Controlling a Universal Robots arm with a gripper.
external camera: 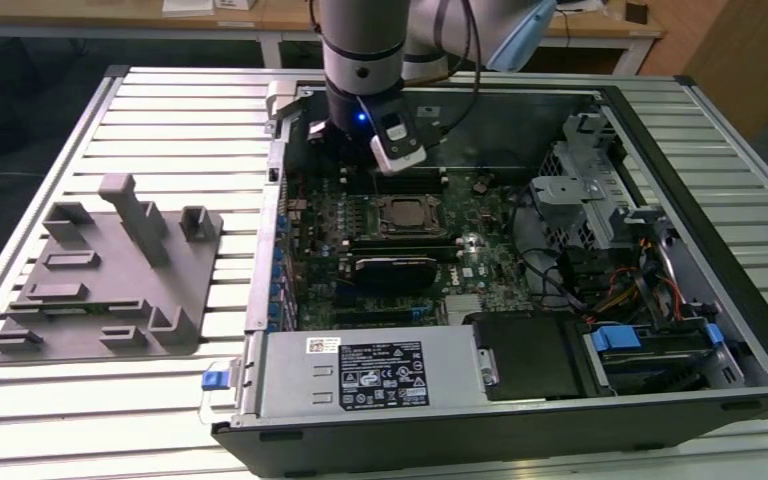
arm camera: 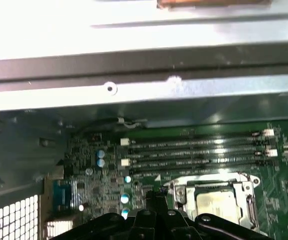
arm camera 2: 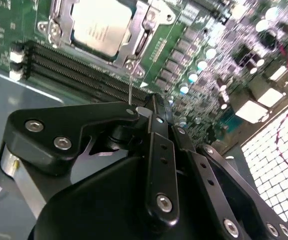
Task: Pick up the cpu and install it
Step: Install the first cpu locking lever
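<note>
**Desk:** Two big things first. How do the table and the case lie?

**Operator:** From my console I see the slatted metal table (external camera: 171, 130) with the open computer case (external camera: 531, 115) lying flat on it. A grey fixture block (external camera: 104, 275) lies on the slats at the exterior view's left, a narrow gap from the case's edge.

**Desk:** How much room is there inside?

**Operator:** The motherboard (external camera: 484, 255) lies open around the socket. The power supply (external camera: 357, 365) fills the near edge. The drive cage (external camera: 578, 195) and its cables crowd the exterior view's right. A black rectangular block (external camera: 391, 268) lies just beside the socket on its near side.

**Desk:** And the claw?

**Operator:** My gripper (arm camera 2: 151, 102) hangs from the arm (external camera: 364, 50) over the memory slots (arm camera: 194, 150), between the socket and the case's far wall, which is near. In both wrist views I see its fingertips pressed together with nothing between them.

**Desk:** Where is the cpu?

**Operator:** The cpu (arm camera 2: 101, 22) sits flat inside the socket's metal frame (arm camera 2: 144, 30), apart from the gripper. A thin upright wire (arm camera 2: 129, 82) stands at the frame's edge, nearest the fingertips.
</note>
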